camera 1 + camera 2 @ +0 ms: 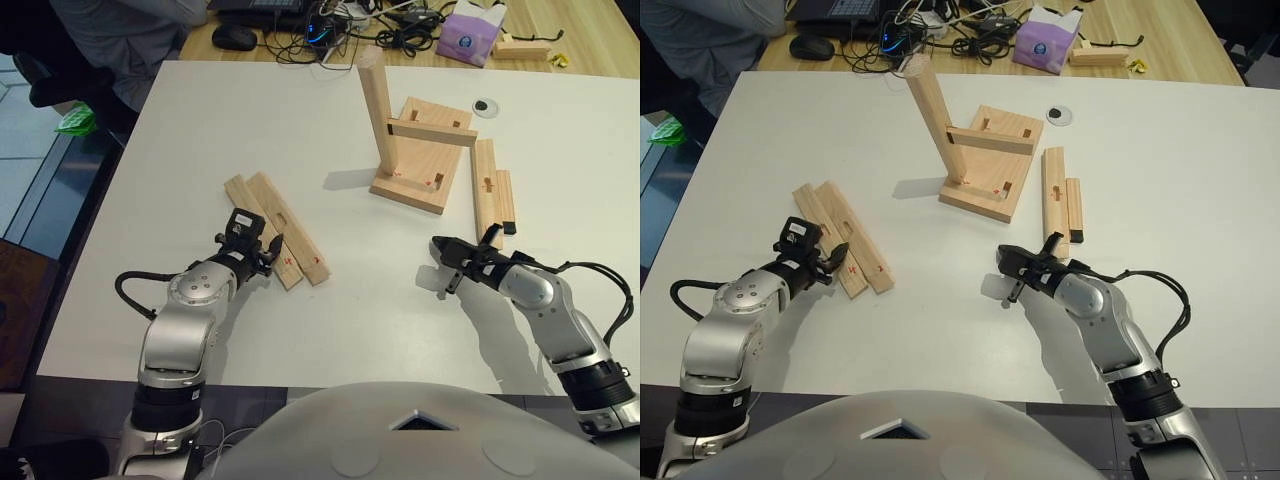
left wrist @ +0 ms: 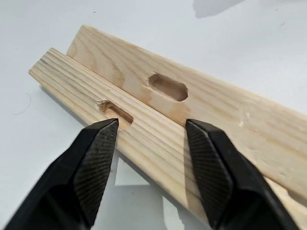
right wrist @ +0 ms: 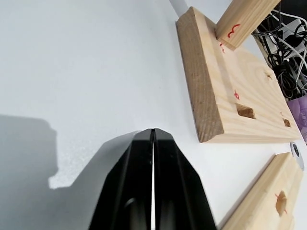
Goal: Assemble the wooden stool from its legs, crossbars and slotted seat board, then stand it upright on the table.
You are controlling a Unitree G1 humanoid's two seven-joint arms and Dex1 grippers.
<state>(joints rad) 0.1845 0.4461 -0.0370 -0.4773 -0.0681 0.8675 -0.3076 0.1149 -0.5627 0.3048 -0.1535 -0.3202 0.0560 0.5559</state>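
Observation:
The slotted seat board (image 1: 421,160) lies flat near the table's middle, toward the far side. One leg (image 1: 379,110) stands upright in it, and a crossbar (image 1: 432,132) juts sideways from that leg. Two loose slotted legs (image 1: 277,230) lie side by side at the left. My left gripper (image 2: 151,127) is open at their near end, its fingers (image 2: 98,158) straddling the nearer leg (image 2: 81,81). Two more pieces (image 1: 487,188) lie right of the seat. My right gripper (image 1: 445,262) is shut and holds nothing, low over bare table in front of the seat board (image 3: 230,91).
A small black disc (image 1: 486,106) sits beyond the seat. Behind the white table (image 1: 200,140), a wooden desk holds a mouse (image 1: 235,37), tangled cables (image 1: 345,25) and a purple tissue box (image 1: 470,35). Open tabletop lies between the two grippers.

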